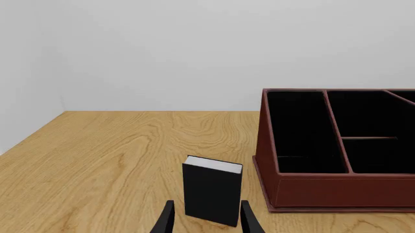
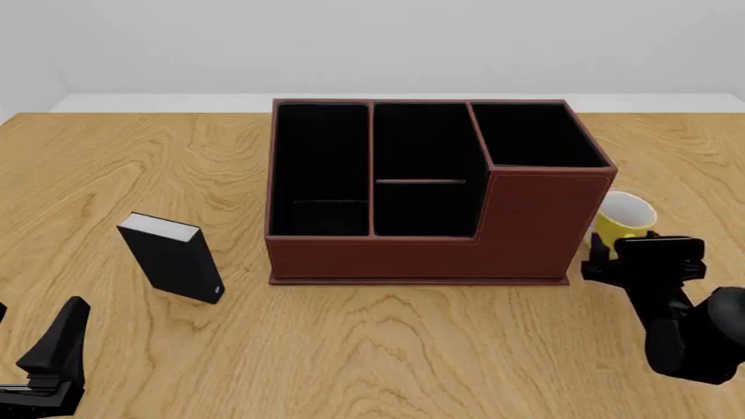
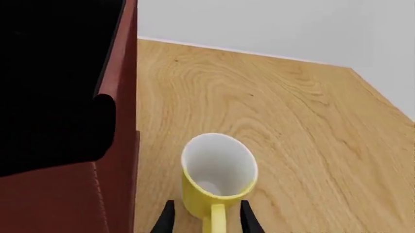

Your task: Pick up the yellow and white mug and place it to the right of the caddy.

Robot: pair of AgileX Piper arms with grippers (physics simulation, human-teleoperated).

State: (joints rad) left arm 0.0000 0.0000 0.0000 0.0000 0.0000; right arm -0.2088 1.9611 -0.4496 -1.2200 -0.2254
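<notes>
The yellow and white mug (image 2: 623, 216) stands upright on the table just right of the caddy (image 2: 420, 236), close to its taller end section. In the right wrist view the mug (image 3: 217, 172) shows its white inside, and its yellow handle (image 3: 217, 219) points back between my fingers. My right gripper (image 3: 206, 221) is open with a finger on each side of the handle and a gap on both sides; in the front view the right gripper (image 2: 615, 251) is low, just in front of the mug. My left gripper (image 2: 30, 336) is open and empty at the front left.
A small upright black box with a white top (image 2: 173, 257) stands left of the caddy; in the left wrist view the box (image 1: 213, 189) is right ahead of the left gripper (image 1: 206, 221). The caddy's wall (image 3: 120, 145) is close beside the mug.
</notes>
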